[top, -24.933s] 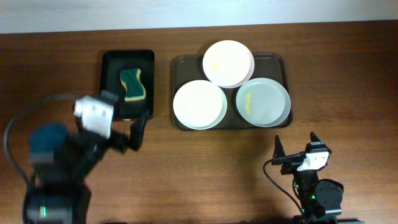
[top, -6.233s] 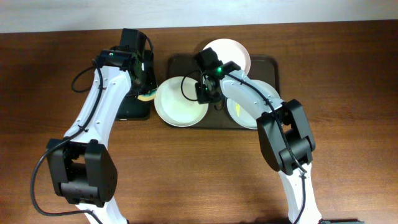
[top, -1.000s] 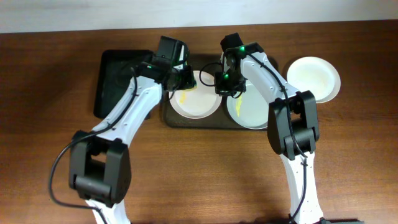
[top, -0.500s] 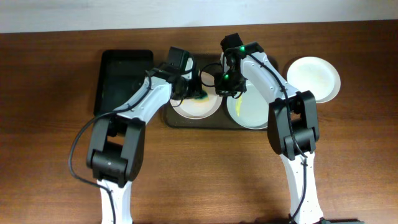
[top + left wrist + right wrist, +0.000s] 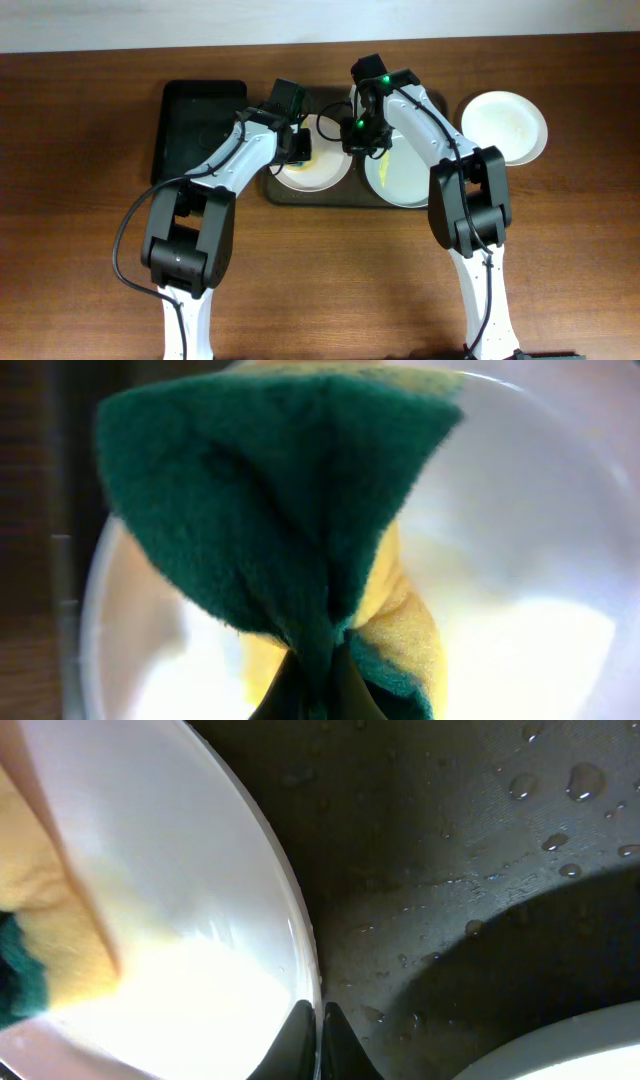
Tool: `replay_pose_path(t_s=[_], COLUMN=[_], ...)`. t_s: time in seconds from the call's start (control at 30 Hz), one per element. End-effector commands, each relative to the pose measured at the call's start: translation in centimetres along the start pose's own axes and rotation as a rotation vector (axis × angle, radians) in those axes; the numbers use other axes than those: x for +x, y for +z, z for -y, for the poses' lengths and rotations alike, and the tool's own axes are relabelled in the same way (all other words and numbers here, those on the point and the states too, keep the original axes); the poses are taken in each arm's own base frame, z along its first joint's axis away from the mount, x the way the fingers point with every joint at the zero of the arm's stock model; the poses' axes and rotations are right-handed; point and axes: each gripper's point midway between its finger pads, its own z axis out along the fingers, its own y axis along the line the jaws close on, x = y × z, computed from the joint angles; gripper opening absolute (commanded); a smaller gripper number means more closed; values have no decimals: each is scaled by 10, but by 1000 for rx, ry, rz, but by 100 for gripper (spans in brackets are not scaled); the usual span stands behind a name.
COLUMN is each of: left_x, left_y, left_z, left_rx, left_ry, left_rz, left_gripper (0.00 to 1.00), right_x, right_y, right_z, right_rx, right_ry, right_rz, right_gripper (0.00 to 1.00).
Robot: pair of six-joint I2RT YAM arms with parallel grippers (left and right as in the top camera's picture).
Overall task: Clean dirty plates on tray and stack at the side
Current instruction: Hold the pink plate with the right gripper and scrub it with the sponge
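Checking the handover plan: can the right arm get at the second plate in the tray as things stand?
Probably not yet: the right gripper is shut on the left plate's rim while the sponge rests on it. The second plate lies bare close by.

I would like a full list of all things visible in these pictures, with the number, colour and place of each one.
left plate: one, white, on the tray's left part
right plate: one, white, on the tray's right part
third plate: one, white, on the table, right of the tray
tray: one, dark brown-grey, middle of the table
water drops: several, clear, on the tray
sponge: one, green and yellow, over the left plate
black tray: one, black, left of the tray
table: one, brown wood
left gripper: one, shut on the sponge
right gripper: one, shut on the left plate's rim
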Motion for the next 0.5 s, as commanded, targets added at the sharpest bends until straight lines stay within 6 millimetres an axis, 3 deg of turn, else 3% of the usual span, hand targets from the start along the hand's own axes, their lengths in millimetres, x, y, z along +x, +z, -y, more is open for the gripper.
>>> replay_pose_path(t_s=[0.0,0.17,0.27,0.4,0.47], left_x=[-24,-42,-41,-33,-34], left_y=[-21,-53,-56,-59,-61], left_z=[-73,-61,-35,25,35], left_rx=[-280,-225,-75,267,308], left_ry=[-20,-29,-24,-80,-78], left_rz=[88,167,150,83,84], left_gripper=[0,0,0,0,0], right_x=[-8,-8,-8,-9,-9], right_y=[-13,-13,-13,-13,-13], right_z=[13,13,13,12,12], right_rx=[51,51,51,49,49], right_ry=[-21,-21,-21,-22,-22], right_rz=[33,32,33,39,39], right_gripper=[4,4,4,4,4])
